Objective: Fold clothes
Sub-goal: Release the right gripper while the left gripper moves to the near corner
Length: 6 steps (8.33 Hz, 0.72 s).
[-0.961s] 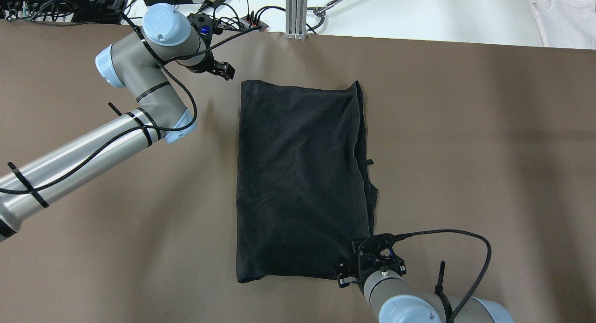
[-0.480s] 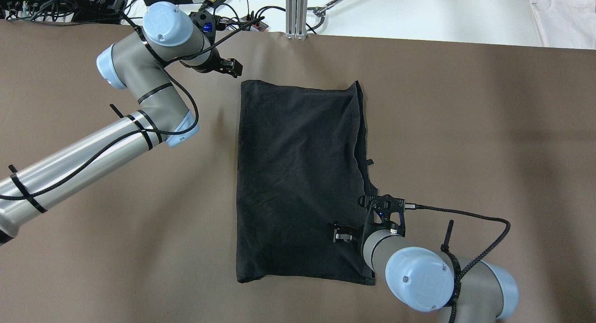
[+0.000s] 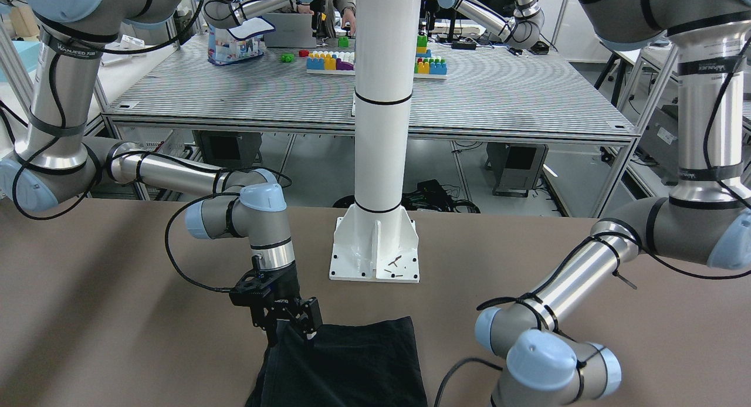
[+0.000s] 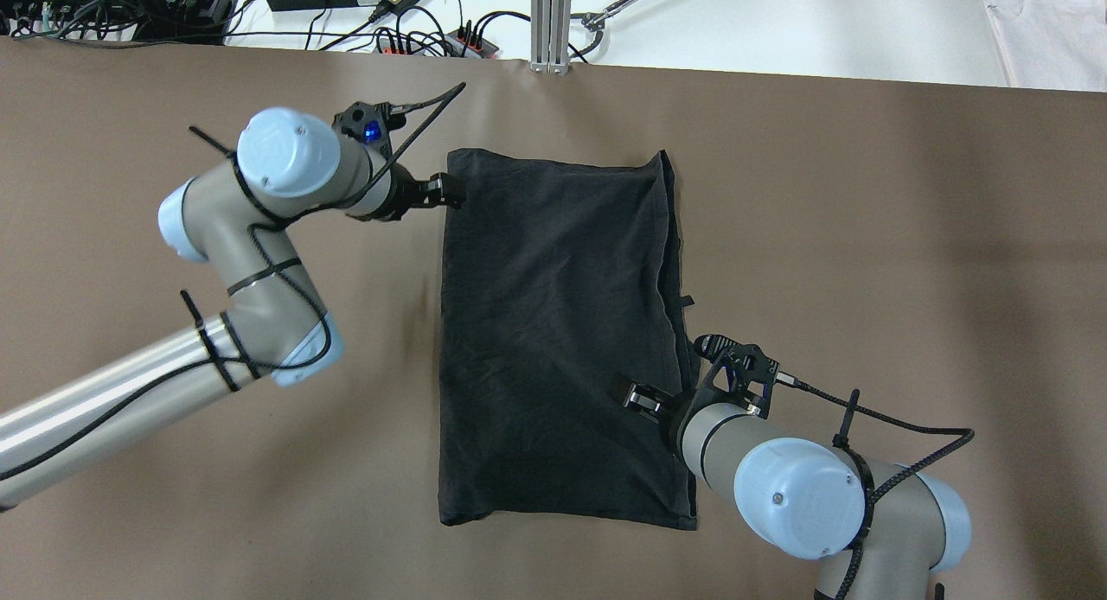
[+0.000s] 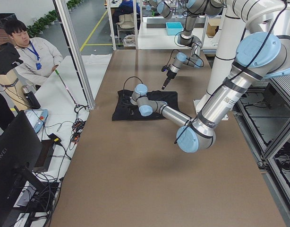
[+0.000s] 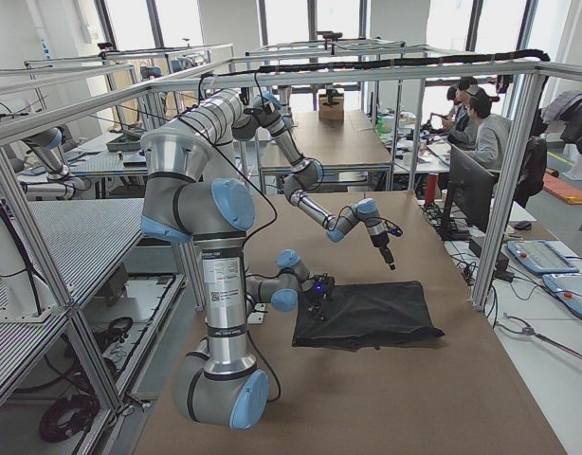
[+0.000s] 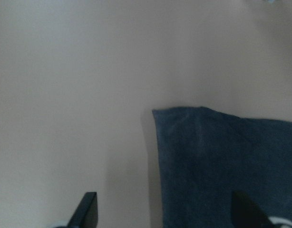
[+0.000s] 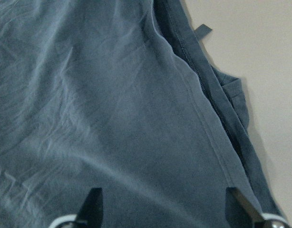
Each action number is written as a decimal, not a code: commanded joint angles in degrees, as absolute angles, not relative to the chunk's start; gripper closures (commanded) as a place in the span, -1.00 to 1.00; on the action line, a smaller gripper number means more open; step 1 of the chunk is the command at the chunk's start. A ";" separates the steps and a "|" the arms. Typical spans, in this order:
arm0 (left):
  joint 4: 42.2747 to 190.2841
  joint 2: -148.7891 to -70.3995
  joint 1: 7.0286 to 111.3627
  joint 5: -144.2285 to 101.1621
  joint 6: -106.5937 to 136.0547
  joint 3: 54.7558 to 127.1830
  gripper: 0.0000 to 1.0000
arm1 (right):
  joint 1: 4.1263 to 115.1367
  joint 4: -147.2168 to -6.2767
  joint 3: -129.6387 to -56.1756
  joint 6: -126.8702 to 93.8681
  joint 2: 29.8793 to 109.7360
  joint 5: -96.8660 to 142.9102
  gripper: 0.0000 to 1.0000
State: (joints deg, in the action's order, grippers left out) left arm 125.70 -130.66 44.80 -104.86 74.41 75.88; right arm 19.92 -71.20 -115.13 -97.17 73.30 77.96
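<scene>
A brown-covered table (image 4: 865,237) carries a white pillar (image 3: 381,131) at its robot-side edge. The dark navy rectangular fabric piece (image 4: 553,323) lies flat mid-table. The left pincer (image 4: 443,192), fingers apart, hangs over the fabric's corner toward the table's far edge. The right pincer (image 4: 642,399), also spread, hovers above the fabric's right side nearer the robot.

Bright, even indoor light, soft shadows on the brown table (image 4: 865,237), left wrist view slightly blurred.

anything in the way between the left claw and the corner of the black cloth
Nothing visible. The left claw is open, right at the far corner of the black cloth. Its wrist view shows only bare table and that corner ahead of it.
</scene>
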 commanded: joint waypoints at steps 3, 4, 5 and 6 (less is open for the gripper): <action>125.59 -108.30 27.38 -92.50 95.41 101.94 -1.00 | 20.74 -70.93 -114.70 -98.09 73.48 77.61 -0.84; 125.60 -108.02 22.98 -88.98 99.19 101.95 -1.00 | 20.74 -70.93 -114.70 -98.09 73.48 77.52 -0.84; 125.68 -108.54 19.11 -87.12 103.14 102.04 -1.00 | 20.74 -70.93 -114.70 -98.00 73.56 77.52 -0.84; 125.60 -108.72 15.16 -83.97 105.62 103.26 -1.00 | 20.74 -70.93 -114.70 -98.00 73.56 77.52 -0.85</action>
